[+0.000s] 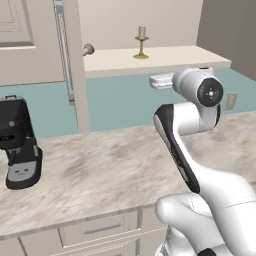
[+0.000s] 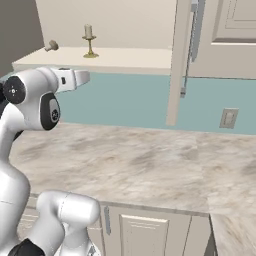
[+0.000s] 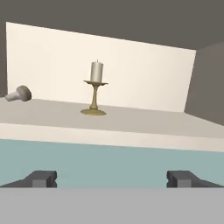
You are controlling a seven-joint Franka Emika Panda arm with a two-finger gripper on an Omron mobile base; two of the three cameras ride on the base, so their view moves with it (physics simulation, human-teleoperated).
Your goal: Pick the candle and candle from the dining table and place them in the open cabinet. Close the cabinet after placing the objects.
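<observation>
On the pale shelf (image 3: 131,120), a stubby brass-stemmed candle (image 3: 96,89).

No readable text, labels, brands, numbers or signs anywhere — nothing legible on the black coffee machine (image 1: 19,142) at the left of the beige grey-veined marble-look bench (image 1: 110,170), on the small pale wall outlet plate (image 2: 228,118), or on the cream raised-panel cabinet door (image 2: 235,35) — all surfaces plain.
</observation>
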